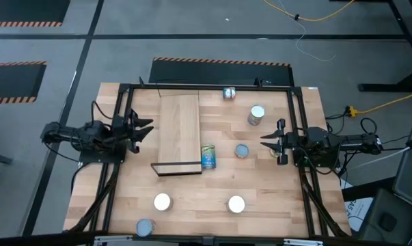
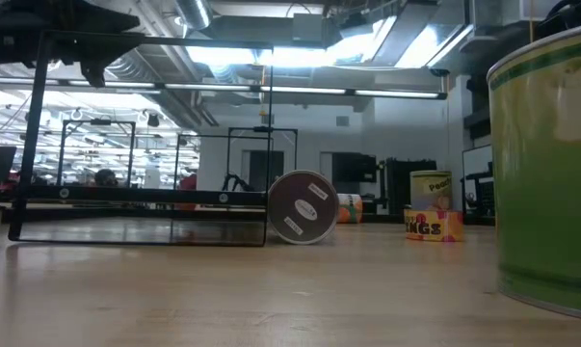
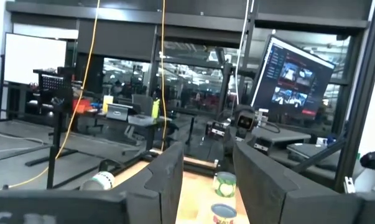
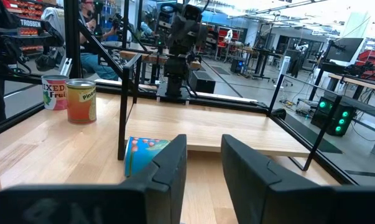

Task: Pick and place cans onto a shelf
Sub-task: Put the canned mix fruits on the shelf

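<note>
Here cans (image 1: 242,150) sit between both open grippers (image 1: 268,141).

Pale, smooth wooden shelf (image 1: 179,130) on matt black metal framing, resting on butcher-block wooden desk (image 1: 274,191). Beside the shelf, glossy paper-labelled can (image 1: 208,156); farther off, dull silver metal-topped can (image 1: 242,150). Matt dark hands (image 1: 145,129) (image 1: 268,141).

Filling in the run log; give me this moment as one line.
shelf: holds no cans | cans: scattered on tabletop, blue-and-yellow can beside shelf | left claw: open, holding nothing | right claw: open, holding nothing
</note>
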Available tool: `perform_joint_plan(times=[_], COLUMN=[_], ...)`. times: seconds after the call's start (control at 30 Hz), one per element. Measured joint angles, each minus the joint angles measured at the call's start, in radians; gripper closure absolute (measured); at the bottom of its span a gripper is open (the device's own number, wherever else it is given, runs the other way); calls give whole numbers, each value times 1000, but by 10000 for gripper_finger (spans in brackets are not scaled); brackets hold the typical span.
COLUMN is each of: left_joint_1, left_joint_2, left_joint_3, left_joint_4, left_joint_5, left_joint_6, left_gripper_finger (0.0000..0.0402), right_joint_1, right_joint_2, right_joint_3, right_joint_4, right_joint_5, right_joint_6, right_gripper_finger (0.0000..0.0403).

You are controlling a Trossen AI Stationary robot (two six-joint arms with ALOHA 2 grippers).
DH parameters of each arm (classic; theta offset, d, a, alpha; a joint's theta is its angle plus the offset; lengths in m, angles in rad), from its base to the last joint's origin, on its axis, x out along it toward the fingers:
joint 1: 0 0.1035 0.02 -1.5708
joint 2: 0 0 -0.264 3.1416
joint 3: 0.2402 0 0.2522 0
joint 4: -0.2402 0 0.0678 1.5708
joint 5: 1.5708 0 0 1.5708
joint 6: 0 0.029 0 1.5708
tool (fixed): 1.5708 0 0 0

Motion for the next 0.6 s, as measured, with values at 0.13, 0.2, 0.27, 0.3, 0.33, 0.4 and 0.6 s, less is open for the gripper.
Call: perform_joint_plan(times=[0.13, 0.2, 0.27, 0.3, 0.33, 0.4, 0.6], left_joint_1=[0, -4, -13, -19, -24, -36, -68], left_joint_2=[54, 87, 119, 136, 152, 191, 311], left_joint_3=[44, 74, 117, 141, 164, 213, 378], left_joint_4=[-3, -40, -103, -139, -179, -241, -407], left_joint_5=[1, 1, 1, 1, 1, 1, 0], left_joint_6=[-53, -96, -148, -179, -214, -275, -413], left_gripper_finger=[267, 267, 267, 267, 267, 267, 267], right_joint_1=[0, 0, 0, 0, 0, 0, 0], right_joint_2=[0, 0, 0, 0, 0, 0, 0], right_joint_3=[0, 0, 0, 0, 0, 0, 0], right_joint_4=[0, 0, 0, 0, 0, 0, 0], right_joint_5=[0, 0, 0, 0, 0, 0, 0], right_joint_6=[0, 0, 0, 0, 0, 0, 0], right_gripper_finger=[298, 298, 298, 298, 298, 298, 298])
